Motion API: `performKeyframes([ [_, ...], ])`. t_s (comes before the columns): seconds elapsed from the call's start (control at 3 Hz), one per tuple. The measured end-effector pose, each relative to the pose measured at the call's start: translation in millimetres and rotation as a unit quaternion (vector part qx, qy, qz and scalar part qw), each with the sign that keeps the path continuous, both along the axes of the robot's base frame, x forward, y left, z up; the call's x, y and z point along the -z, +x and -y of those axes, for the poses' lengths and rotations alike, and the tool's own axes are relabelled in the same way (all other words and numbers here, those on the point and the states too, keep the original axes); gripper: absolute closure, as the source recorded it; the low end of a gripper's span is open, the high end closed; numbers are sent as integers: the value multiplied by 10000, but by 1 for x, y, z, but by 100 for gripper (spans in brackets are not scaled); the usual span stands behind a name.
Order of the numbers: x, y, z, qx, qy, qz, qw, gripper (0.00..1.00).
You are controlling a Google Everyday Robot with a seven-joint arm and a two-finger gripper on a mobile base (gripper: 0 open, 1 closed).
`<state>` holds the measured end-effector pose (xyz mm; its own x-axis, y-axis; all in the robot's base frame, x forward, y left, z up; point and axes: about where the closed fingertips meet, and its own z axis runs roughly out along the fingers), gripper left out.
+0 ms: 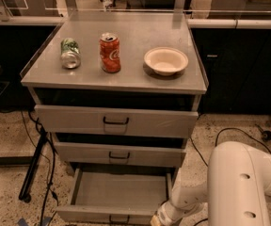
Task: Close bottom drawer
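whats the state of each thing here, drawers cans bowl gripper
bottom drawer: pulled out, tray bare
middle drawer: pushed in
top drawer: pushed in
green can: lying on its side
red can: upright
bowl: upright, empty
gripper: low, at the bottom drawer's front right corner

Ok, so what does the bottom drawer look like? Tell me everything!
The bottom drawer is the lowest of three in the grey metal cabinet. It is pulled well out, level, showing a plain grey tray with nothing in it. Its low front panel carries a small black handle, just above the picture's bottom edge. The gripper sits at its front right corner; whether they touch cannot be told.
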<state>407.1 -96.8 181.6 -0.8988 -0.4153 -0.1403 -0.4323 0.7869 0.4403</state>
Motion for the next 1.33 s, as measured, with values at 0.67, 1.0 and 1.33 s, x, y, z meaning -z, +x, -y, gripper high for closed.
performKeyframes([
  [0.67, 0, 0, 0, 0, 0, 0, 10000, 12],
  [1.0, 0, 0, 0, 0, 0, -1, 10000, 0],
  [1.33, 0, 0, 0, 0, 0, -1, 10000, 0],
])
